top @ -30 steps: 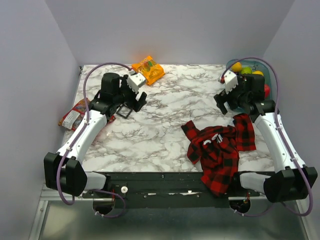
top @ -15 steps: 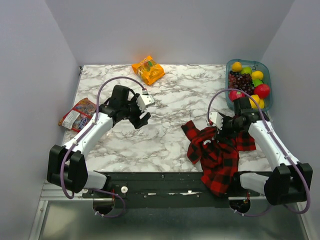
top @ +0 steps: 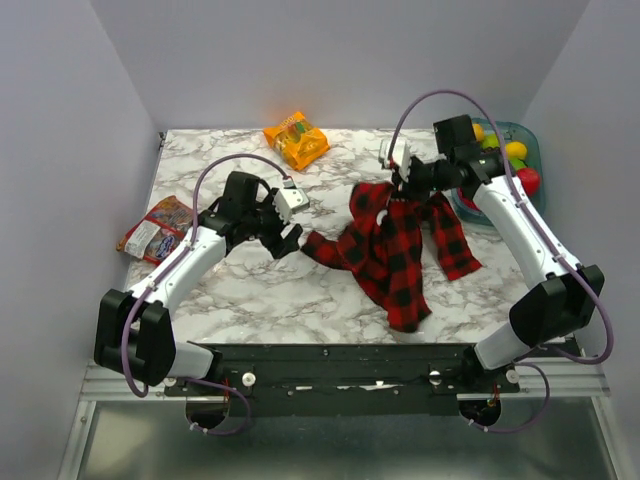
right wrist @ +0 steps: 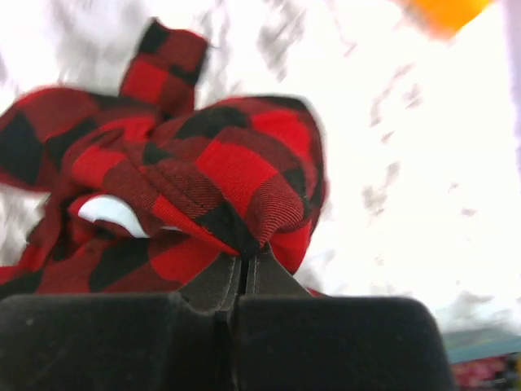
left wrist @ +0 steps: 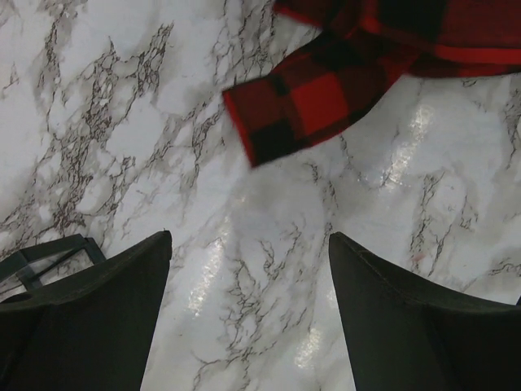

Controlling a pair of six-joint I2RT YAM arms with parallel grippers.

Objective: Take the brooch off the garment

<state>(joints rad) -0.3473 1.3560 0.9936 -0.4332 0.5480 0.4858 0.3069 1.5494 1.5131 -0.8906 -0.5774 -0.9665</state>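
The red-and-black plaid garment (top: pixel 390 240) hangs bunched from my right gripper (top: pixel 402 184), raised over the middle-right of the table with its lower end trailing on the marble. In the right wrist view the right gripper (right wrist: pixel 247 257) is shut on a fold of the garment (right wrist: pixel 220 171), and a bit of white lettering (right wrist: pixel 106 212) shows. My left gripper (top: pixel 290 240) stands open just left of a trailing sleeve. In the left wrist view that sleeve (left wrist: pixel 309 102) lies ahead of the left gripper (left wrist: pixel 248 240), with only marble between the fingers. The brooch is hidden.
An orange snack bag (top: pixel 296 139) lies at the back centre. A red snack packet (top: pixel 155 226) sits at the left edge. A teal tray of fruit (top: pixel 536 150) stands at the back right, behind the right arm.
My right gripper closed on the garment and carried it up, back and leftward from the front right. The left arm came down toward the table's middle within the last second.
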